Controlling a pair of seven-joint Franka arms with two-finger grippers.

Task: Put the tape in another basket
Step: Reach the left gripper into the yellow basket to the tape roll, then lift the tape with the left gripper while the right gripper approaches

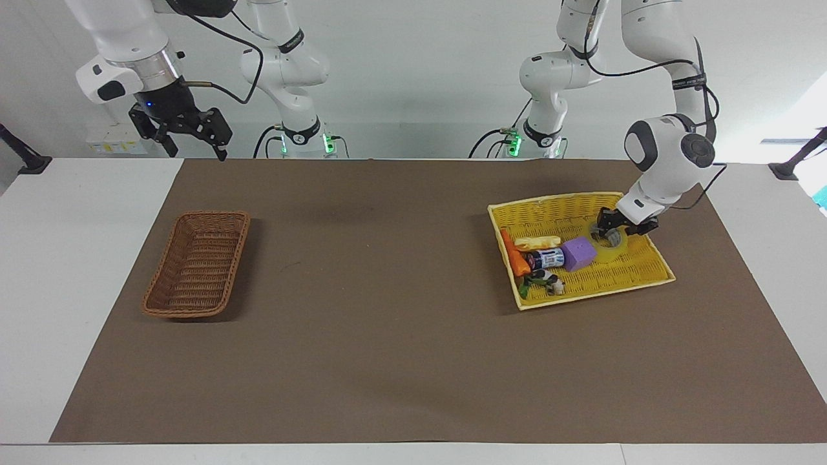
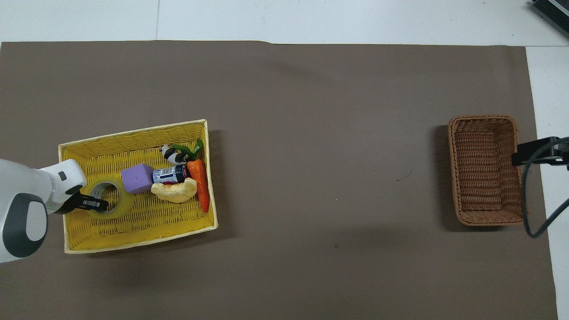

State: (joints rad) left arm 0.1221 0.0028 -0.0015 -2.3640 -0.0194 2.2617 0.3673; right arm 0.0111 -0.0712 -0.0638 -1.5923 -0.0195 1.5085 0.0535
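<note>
The tape [image 1: 614, 250] lies flat in the yellow basket [image 1: 555, 200], at the end toward the left arm and beside a purple cube [image 1: 578, 252]. My left gripper [image 1: 621, 230] is open and down on the tape, its fingers spread about the roll's wall. In the overhead view the left gripper [image 2: 91, 203] covers the edge of the tape [image 2: 122, 206] and reaches its core hole. The brown wicker basket [image 1: 197, 265] stands empty at the right arm's end of the table. My right gripper [image 1: 194, 139] waits open, high above that end of the table.
The yellow basket [image 2: 133, 131] also holds the purple cube [image 2: 138, 178], a carrot [image 2: 198, 186], a small can [image 2: 169, 174], a pale bread piece [image 2: 175, 191] and a cow figure [image 2: 171, 154]. A brown mat [image 1: 387, 290] covers the table. The brown basket [image 2: 484, 169] sits beside the right gripper [image 2: 533, 153].
</note>
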